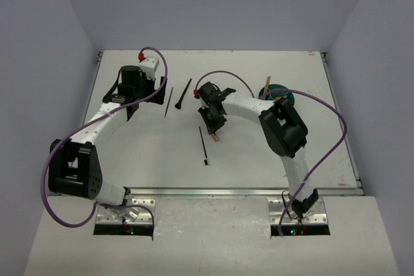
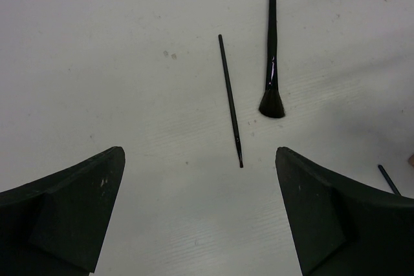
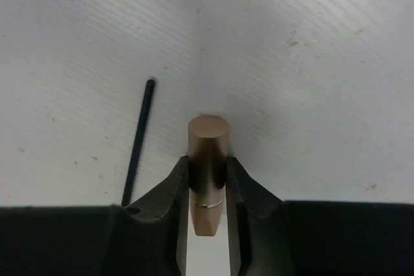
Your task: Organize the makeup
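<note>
My right gripper [image 1: 213, 123] is shut on the beige tube [image 3: 208, 153], held low over the table at mid-table; the tube's end sticks out past the fingertips [image 1: 217, 138]. A thin black brush [image 3: 137, 159] lies just left of it [image 1: 203, 145]. My left gripper [image 2: 200, 159] is open and empty at the back left [image 1: 150, 98]. Ahead of it lie a thin black brush [image 2: 231, 101] and a wider black brush [image 2: 272, 56], side by side [image 1: 169, 100] [image 1: 184, 93]. Wooden sticks [image 1: 267, 85] stand in the teal container. The discs, wedge and pencil are not visible.
The teal round container [image 1: 279, 90] sits at the back right, behind the right arm's elbow. The white table's edges [image 1: 323, 56] run close behind it. The tip of another thin brush [image 2: 388, 179] shows at the right edge of the left wrist view.
</note>
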Robot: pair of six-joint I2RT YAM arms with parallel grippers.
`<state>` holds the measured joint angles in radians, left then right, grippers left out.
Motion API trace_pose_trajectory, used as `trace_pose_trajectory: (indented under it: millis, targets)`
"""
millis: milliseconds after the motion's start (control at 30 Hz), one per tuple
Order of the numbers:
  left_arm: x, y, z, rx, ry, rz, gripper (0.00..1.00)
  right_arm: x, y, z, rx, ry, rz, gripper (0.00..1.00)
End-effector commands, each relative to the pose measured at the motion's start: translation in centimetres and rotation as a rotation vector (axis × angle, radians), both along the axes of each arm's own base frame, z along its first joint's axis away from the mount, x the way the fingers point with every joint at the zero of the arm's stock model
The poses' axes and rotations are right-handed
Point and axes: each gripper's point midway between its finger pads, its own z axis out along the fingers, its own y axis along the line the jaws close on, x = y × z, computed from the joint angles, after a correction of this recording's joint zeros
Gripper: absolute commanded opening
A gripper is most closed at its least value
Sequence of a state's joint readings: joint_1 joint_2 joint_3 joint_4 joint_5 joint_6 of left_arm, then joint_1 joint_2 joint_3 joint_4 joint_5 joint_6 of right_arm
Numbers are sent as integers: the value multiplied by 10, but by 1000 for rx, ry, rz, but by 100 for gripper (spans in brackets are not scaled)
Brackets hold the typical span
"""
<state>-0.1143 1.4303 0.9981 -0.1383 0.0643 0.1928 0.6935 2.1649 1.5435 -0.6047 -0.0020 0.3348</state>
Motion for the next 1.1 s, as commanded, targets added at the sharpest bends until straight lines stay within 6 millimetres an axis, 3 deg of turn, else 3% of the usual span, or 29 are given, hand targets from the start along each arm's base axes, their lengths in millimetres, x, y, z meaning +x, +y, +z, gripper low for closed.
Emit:
trace_pose_trajectory:
  millis: [0,67,100,233,300,333,367,400,433,500,667,733,867,1067]
  targets:
    - [5,-2,26,-29,-82,-1,100,17,-31,18,-26,-85,1,0]
    - [5,-3,25,-31,-79,-4,100,27,-27,46,54,-185,57,0]
    - [4,-3,25,-32,-78,-7,100,30,-25,46,74,-211,69,0]
    - [4,-7,25,-43,-79,-26,100,38,-9,130,359,-514,272,0]
    - [3,-8,25,-45,-81,-34,100,44,-19,189,503,-739,319,0]
    - [3,-9,25,-45,-81,-36,100,48,-30,208,549,-802,313,0]
    - [2,-9,25,-45,-81,-35,100,49,-43,202,555,-794,291,0]
    - [2,-8,25,-44,-82,-36,100,54,-61,220,583,-855,249,0]
    - [1,-9,25,-45,-83,-40,100,59,-89,211,561,-865,200,0]
    - [1,-9,24,-43,-82,-44,100,58,-122,212,532,-944,214,0]
    - [0,-12,24,-52,-81,-57,100,53,-181,220,535,-1076,167,0]
    - [0,-13,23,-56,-81,-64,100,46,-184,220,534,-1115,234,0]
    - [0,-14,24,-58,-79,-70,100,47,-216,211,515,-1131,180,0]
    - [-2,-12,25,-47,-82,-69,100,42,-227,203,487,-1154,212,0]
